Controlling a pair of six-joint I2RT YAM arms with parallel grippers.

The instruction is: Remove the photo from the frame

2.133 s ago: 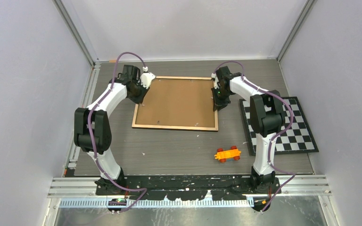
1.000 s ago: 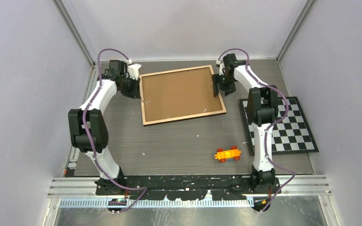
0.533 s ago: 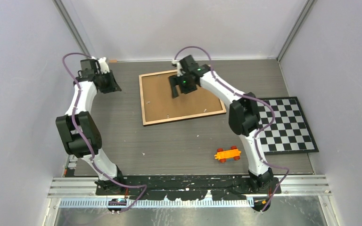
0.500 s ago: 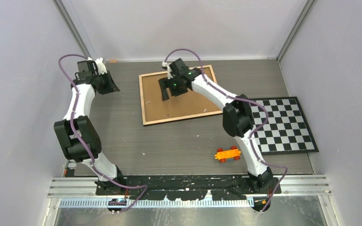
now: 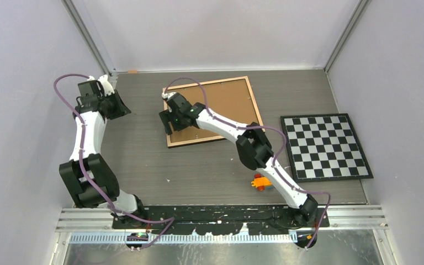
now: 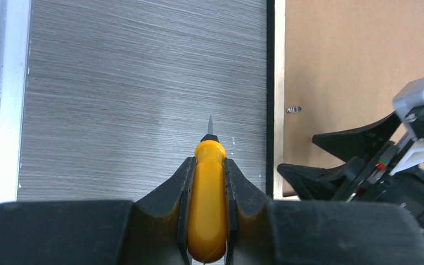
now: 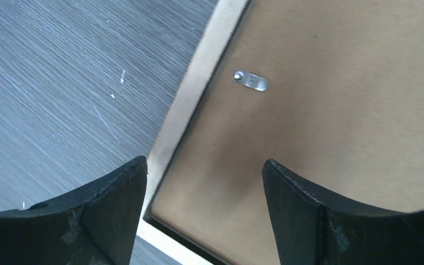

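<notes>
Pinching a screwdriver [image 6: 207, 221], left gripper [image 6: 208, 165] hovers while right gripper [image 7: 204, 171] gapes above frame [image 7: 331, 138]

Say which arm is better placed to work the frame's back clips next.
Probably right: the right gripper hangs open over the frame's corner by a clip; the left gripper holds a screwdriver beside the frame.

mat: black-and-white checkerboard mat [image 5: 324, 147], flat on grey wood-grain table [image 5: 199, 171] | toy: orange toy [image 5: 260, 183], just left of the mat's near corner, partly hidden | tool: yellow-handled screwdriver [image 6: 207, 204], well left of the mat, thin tip over bare table
</notes>
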